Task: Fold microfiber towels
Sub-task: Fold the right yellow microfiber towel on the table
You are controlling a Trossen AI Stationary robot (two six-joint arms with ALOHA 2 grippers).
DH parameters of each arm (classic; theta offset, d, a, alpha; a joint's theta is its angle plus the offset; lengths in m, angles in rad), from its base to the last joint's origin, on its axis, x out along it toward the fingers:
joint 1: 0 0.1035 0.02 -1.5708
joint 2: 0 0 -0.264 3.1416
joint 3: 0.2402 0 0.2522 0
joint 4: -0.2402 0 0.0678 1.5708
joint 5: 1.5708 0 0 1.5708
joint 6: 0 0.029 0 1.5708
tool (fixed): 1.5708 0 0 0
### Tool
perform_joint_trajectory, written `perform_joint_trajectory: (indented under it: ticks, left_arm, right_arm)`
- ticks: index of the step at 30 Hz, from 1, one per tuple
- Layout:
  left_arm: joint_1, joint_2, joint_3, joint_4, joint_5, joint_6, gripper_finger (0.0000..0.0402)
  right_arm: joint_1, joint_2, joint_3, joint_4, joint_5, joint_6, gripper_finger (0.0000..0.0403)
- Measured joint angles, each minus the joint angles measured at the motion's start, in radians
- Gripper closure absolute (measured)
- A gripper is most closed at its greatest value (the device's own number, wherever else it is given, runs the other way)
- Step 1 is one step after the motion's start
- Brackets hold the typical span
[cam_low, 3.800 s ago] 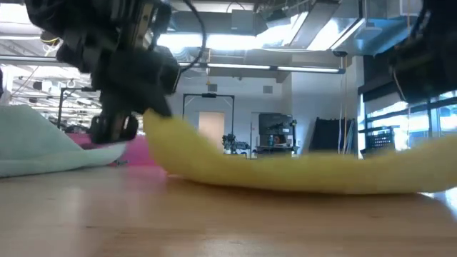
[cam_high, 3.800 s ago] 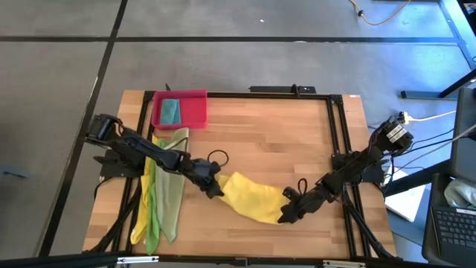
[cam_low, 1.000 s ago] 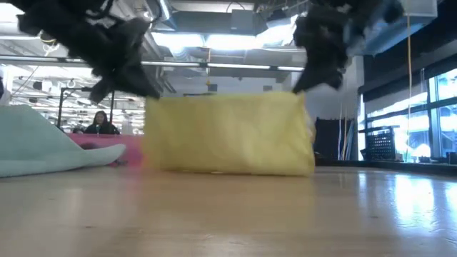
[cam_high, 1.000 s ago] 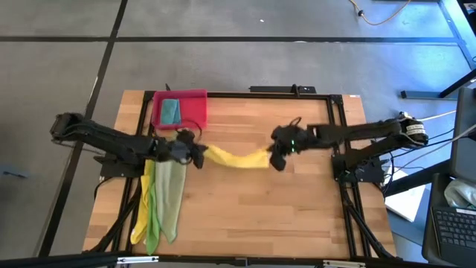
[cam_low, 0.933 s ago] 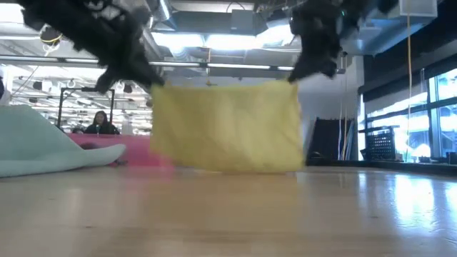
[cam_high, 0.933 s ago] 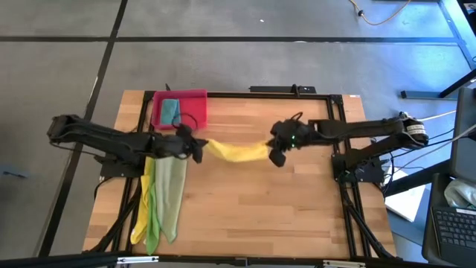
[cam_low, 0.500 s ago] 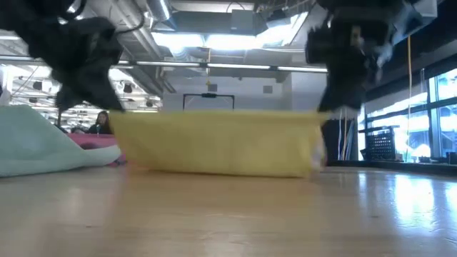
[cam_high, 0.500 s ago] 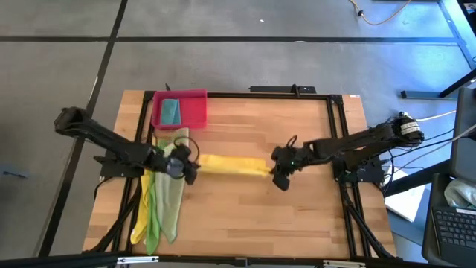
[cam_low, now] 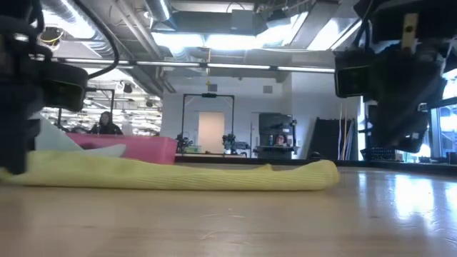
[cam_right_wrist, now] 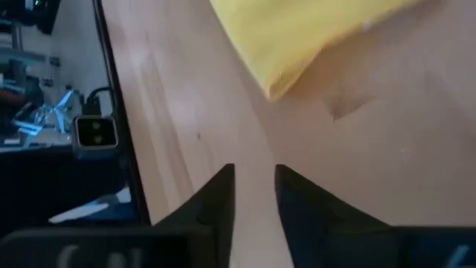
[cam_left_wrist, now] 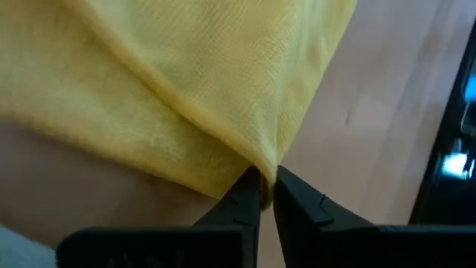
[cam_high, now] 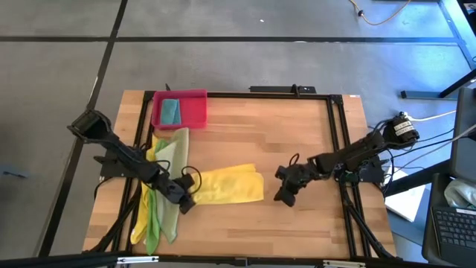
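High view: a yellow microfiber towel [cam_high: 227, 186] is laid flat on the counter [cam_high: 297, 134], its long axis running left to right. Its left corner is pinched by the closed left pincer [cam_high: 184, 201]. The right pincer [cam_high: 285, 196] is parted, empty, just beyond the towel's right end.

A folded towel [cam_high: 227, 186] lies mid-table toward the front edge. Left gripper [cam_high: 182, 202] is at its left end, right gripper [cam_high: 286, 195] just off its right. More towels [cam_high: 165, 190] lie along the left edge. Tray [cam_high: 195, 110] sits in the back left corner, a towel in it [cam_high: 171, 112].
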Motion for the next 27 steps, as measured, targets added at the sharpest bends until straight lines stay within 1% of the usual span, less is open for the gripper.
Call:
perform_joint_trajectory:
  ticks: [5, 9, 12, 14, 17, 21, 24, 27]
  left_arm:
    - [-0.016, -0.001, 0.000, 0.005, 0.052, 0.001, 0.0355]
    - [-0.019, -0.002, 0.000, 0.047, 0.102, 0.012, 0.0353]
    - [-0.016, -0.009, 0.000, 0.069, 0.153, 0.022, 0.0356]
    - [-0.016, -0.025, 0.000, 0.072, 0.163, 0.021, 0.0357]
    - [-0.016, -0.067, 0.001, 0.071, 0.151, 0.021, 0.0358]
    - [-0.008, -0.125, 0.002, 0.034, 0.099, 0.022, 0.0358]
    - [0.004, -0.127, 0.002, 0.001, 0.095, 0.021, 0.0358]
    - [0.014, -0.124, 0.002, -0.004, 0.109, 0.002, 0.0358]
  right_arm:
    - [-0.003, 0.000, 0.000, -0.028, -0.004, 0.004, 0.0253]
    - [-0.030, 0.000, 0.000, -0.024, 0.024, 0.005, 0.0237]
    - [-0.063, 0.000, 0.001, -0.019, 0.027, 0.005, 0.0238]
    - [-0.086, -0.005, 0.002, -0.019, 0.024, -0.002, 0.0242]
    - [-0.118, -0.027, 0.002, -0.018, 0.023, -0.043, 0.0249]
    - [-0.165, -0.053, 0.002, -0.014, 0.020, -0.096, 0.0260]
    - [-0.201, -0.053, 0.002, -0.015, 0.021, -0.130, 0.0266]
    - [-0.235, -0.053, 0.002, -0.005, 0.020, -0.233, 0.0268]
